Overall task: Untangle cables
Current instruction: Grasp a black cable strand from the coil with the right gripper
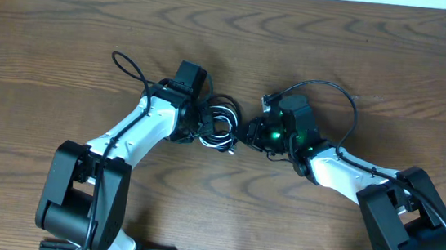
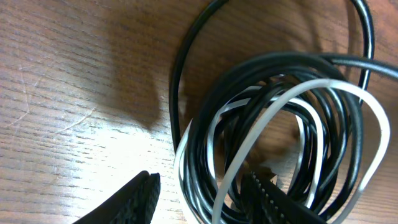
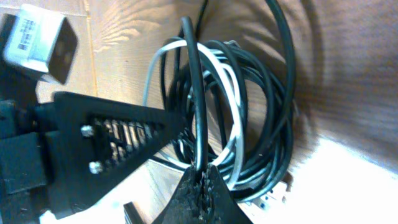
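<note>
The black cable (image 1: 223, 111) and the white cable (image 1: 225, 139) lie wound together in one small coil at the table's middle, between my two grippers. In the left wrist view the black cable (image 2: 185, 74) loops round the white cable (image 2: 380, 127). My left gripper (image 2: 208, 198) is open, with one finger inside the coil and several strands between the fingers; it also shows in the overhead view (image 1: 206, 127). My right gripper (image 3: 202, 183) is shut on a strand of the black cable (image 3: 194, 81), which rises taut from the white cable (image 3: 155, 65) and the coil. It sits just right of the coil (image 1: 248, 132).
The wooden table (image 1: 362, 40) stretches all round. Thick black arm wires arch beside each wrist (image 1: 130, 68) (image 1: 342, 99). A white box-shaped part (image 3: 40, 43) and the left arm's black finger (image 3: 112, 134) show in the right wrist view. A small white plug (image 3: 273, 196) lies under the coil.
</note>
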Action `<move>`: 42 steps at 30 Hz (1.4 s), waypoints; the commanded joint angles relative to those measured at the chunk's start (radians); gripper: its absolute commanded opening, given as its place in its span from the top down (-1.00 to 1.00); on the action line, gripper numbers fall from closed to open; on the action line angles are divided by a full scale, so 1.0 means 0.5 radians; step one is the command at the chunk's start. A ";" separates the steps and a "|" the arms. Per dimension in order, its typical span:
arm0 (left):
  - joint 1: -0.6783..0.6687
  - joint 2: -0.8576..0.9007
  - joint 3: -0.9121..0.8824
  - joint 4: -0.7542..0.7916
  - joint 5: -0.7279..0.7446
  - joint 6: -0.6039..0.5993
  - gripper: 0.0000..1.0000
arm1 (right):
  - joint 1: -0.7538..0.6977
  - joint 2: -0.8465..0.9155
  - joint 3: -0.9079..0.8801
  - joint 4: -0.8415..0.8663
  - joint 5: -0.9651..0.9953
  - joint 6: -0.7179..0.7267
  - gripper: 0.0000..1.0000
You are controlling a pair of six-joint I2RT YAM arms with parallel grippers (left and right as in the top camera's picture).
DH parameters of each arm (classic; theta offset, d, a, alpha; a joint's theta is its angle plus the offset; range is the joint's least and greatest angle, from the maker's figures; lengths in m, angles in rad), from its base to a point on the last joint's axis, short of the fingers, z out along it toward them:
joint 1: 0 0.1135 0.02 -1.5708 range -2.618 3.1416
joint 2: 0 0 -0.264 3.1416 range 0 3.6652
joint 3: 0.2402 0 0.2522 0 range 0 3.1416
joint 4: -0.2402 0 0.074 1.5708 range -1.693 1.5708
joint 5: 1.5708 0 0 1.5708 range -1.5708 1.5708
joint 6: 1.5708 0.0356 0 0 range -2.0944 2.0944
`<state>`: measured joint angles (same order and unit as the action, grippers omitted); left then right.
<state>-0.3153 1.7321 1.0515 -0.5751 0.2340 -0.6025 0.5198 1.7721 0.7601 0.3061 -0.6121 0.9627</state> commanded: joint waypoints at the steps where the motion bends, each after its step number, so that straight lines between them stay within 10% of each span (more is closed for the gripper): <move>1: 0.008 0.014 -0.012 -0.005 -0.011 0.005 0.04 | 0.002 0.009 0.022 -0.031 0.014 0.016 0.93; 12: 0.008 0.014 -0.012 -0.005 -0.011 0.005 0.04 | 0.169 0.009 0.022 -0.244 0.392 -0.167 0.33; 42: 0.008 0.014 -0.012 -0.003 -0.011 0.005 0.07 | 0.391 0.010 0.022 -0.061 0.794 -0.177 0.52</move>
<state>-0.3153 1.7321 1.0515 -0.5751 0.2340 -0.6025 0.7094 1.7721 0.7639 0.2771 -0.2302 0.8864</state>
